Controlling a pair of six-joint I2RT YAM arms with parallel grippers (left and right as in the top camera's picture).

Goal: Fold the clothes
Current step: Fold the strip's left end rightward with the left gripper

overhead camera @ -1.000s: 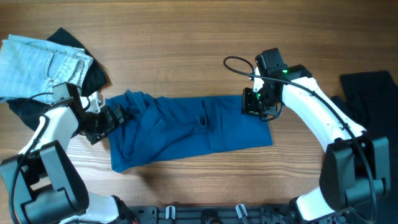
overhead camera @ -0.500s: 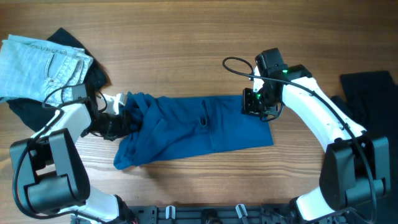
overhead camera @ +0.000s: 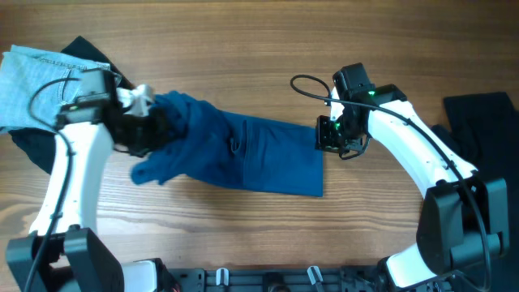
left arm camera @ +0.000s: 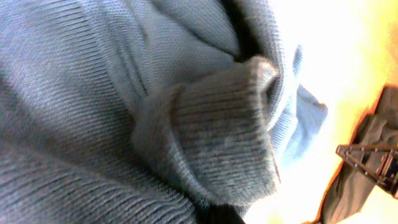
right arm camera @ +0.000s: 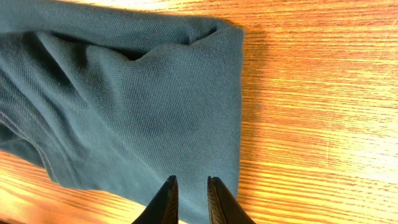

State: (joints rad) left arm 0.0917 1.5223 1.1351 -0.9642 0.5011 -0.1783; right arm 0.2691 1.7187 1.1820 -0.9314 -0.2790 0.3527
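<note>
Left jaws clamp the deep-blue shirt (overhead camera: 243, 154) near the jeans (overhead camera: 20, 89). Right jaws, barely parted, sit at its right edge, hold unclear; open desk (overhead camera: 243, 49) lies beyond.

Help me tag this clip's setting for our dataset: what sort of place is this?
Probably a robotics lab bench rather than a home: a left arm and a right arm work at a wooden table, with a blue shirt between them and jeans and a black garment at the edges.

Blue shirt (overhead camera: 251, 154): matt fine-knit cloth, ribbed at the hem band. Table (overhead camera: 243, 49): wood, visible grain, slight sheen. Jeans (overhead camera: 20, 89), ten o'clock: pale matt denim.
</note>
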